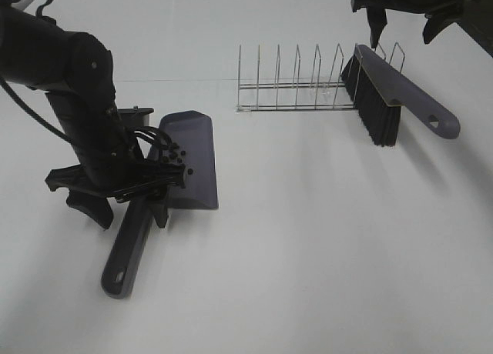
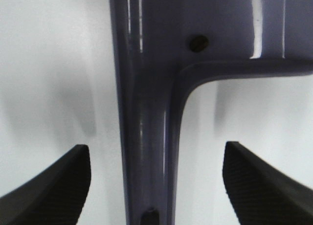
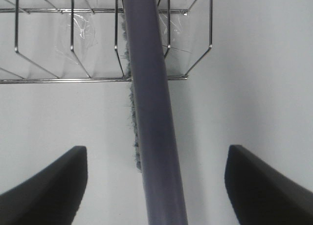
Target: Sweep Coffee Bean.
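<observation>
The grey dustpan [image 1: 192, 150] lies on the white table with its handle [image 1: 127, 250] pointing toward the front. Several coffee beans [image 1: 176, 157] sit on the blade near the handle joint; one bean [image 2: 198, 43] shows in the left wrist view. My left gripper [image 1: 127, 209] is open and straddles the dustpan handle [image 2: 146, 137] without touching it. The grey brush [image 1: 389, 88] with black bristles [image 1: 377, 111] leans against the wire rack [image 1: 296, 85]. My right gripper [image 1: 400, 23] is open above the brush, whose back [image 3: 154, 137] runs between the fingers [image 3: 46, 191].
The wire rack [image 3: 58, 44] stands at the back middle of the table, with clear film on its wires. The brush handle end [image 1: 443, 123] sticks out to the right of the rack. The left arm body [image 1: 73, 85] stands over the table's left side.
</observation>
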`<state>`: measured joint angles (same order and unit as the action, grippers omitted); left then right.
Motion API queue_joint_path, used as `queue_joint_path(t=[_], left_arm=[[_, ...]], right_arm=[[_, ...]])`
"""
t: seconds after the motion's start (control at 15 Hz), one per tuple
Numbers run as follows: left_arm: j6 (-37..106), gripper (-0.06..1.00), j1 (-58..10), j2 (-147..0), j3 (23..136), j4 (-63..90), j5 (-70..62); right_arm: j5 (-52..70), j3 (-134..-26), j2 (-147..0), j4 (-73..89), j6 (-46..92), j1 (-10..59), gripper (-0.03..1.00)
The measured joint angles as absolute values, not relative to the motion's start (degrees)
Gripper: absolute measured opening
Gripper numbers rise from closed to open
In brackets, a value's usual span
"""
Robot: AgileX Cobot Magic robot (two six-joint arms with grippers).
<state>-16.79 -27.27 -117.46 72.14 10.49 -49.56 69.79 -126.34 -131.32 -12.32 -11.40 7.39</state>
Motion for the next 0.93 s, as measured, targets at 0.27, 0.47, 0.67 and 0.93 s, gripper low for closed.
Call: queue_joint_path(t=[0.27, 0.47, 0.67, 0.93], left_arm=[[-16.5, 0.68, -27.27, -108.29, 72.19, 5.79, -52.37], [-18.96, 0.68, -27.27, -98.32, 72.31, -1.09, -62.34], [-22.46, 0.69, -27.27, -83.59, 69.56, -7.45, -69.04], [-22.69, 0.69, -27.27, -67.38, 58.67, -7.1, -69.79]], right_arm=[[69.79, -123.24, -125.76, -9.4, -10.89, 7.39, 0.66], [69.73, -112.87, -117.4, -9.34, -9.74, 7.39, 0.66], [69.73, -91.62, -102.39, -7.73, -9.51, 7.39, 0.66], [69.1, -71.79, -88.64, -2.12, -8.37, 7.39, 0.66]])
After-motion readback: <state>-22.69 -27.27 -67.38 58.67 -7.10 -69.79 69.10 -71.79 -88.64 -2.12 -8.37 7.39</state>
